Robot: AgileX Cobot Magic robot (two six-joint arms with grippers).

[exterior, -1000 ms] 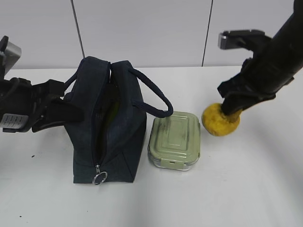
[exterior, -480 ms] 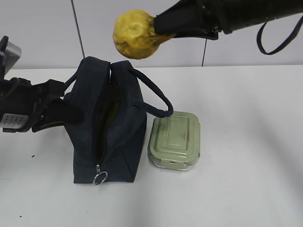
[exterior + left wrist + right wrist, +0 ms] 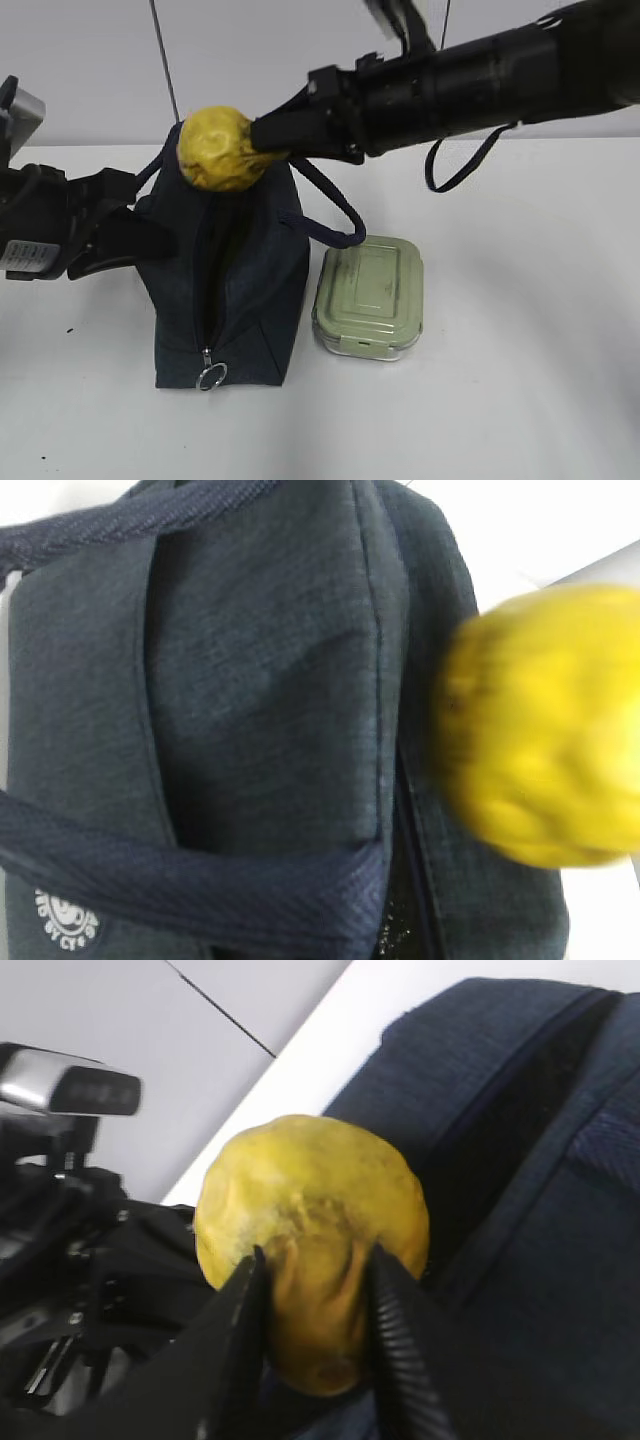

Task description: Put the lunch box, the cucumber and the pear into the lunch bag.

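Observation:
My right gripper [image 3: 262,135] [image 3: 315,1255] is shut on the neck of the yellow bumpy pear [image 3: 218,148] [image 3: 310,1210] and holds it just above the far end of the dark navy lunch bag [image 3: 265,280] [image 3: 540,1240], whose top zipper is open. The pear also shows blurred in the left wrist view [image 3: 545,730], over the bag [image 3: 260,680]. My left gripper [image 3: 125,215] is against the bag's left side by its handle; its jaws are hidden. The sage-green lunch box [image 3: 370,295] sits on the table right of the bag. The cucumber is not visible.
The bag's metal zipper ring pull [image 3: 210,377] hangs at its near end. The bag's right handle [image 3: 330,205] loops out toward the lunch box. The white table [image 3: 520,350] stretches to the right and front.
My right gripper has carried the pear from the table right of the lunch box up, leftward, then down to just above the bag's far end. The left arm, bag and lunch box have not moved.

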